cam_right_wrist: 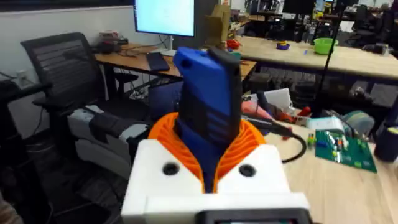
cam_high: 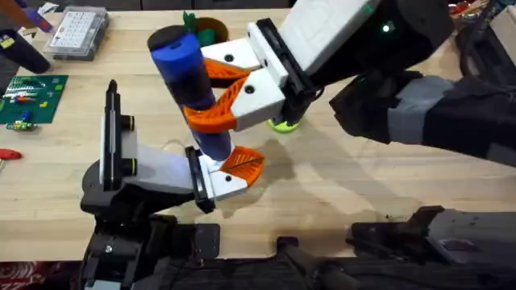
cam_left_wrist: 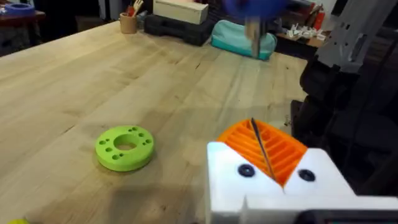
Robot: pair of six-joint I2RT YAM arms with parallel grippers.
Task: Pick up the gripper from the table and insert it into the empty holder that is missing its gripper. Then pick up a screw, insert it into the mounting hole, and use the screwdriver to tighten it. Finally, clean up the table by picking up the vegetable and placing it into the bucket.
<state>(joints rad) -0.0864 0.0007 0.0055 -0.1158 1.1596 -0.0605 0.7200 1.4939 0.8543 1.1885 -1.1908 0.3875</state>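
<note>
A: So, we count one screwdriver (cam_high: 190, 76), a thick blue cylinder with a black cap, pinched upright between the orange ribbed pads (cam_high: 222, 111) of the right gripper (cam_high: 216, 95).

B: Agreed. We count one lime-green disc (cam_left_wrist: 124, 147) with holes on the pale wood table (cam_left_wrist: 93, 81); overhead it is mostly hidden behind the right gripper.

A: The bit's thin metal shaft (cam_left_wrist: 263, 149) hangs beyond the left gripper (cam_high: 234, 167), clear of its ribbed orange fingers. Those fingers are closed.

B: One bucket (cam_high: 211, 29) sits at the far edge, half hidden by the screwdriver's cap.
</note>
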